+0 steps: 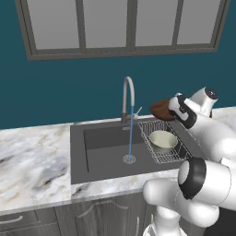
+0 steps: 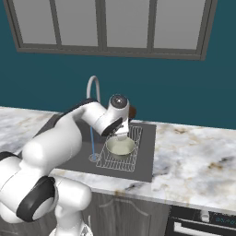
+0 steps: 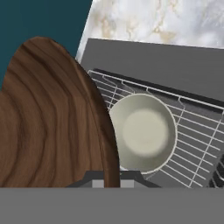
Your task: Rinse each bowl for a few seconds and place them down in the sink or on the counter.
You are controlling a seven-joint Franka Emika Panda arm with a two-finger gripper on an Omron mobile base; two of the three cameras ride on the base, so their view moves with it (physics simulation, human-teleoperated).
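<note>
Brown wooden bowl [image 3: 52,122] fills the hand view's left — pinched by the gripper [image 3: 111,183], fingertips mostly hidden — above the cream bowl [image 3: 144,131] in the rack [image 3: 197,131].

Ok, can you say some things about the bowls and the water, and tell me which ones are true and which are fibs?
1. Water is running from the faucet into the sink. True.
2. The cream-green bowl sits on the counter. False: it rests in the wire rack inside the sink.
3. The gripper holds the brown bowl up in the air. True.
4. The brown bowl is under the water stream right now. False: it is off to the side, above the rack.
5. The cream-green bowl is upside down. False: its open side faces up.
</note>
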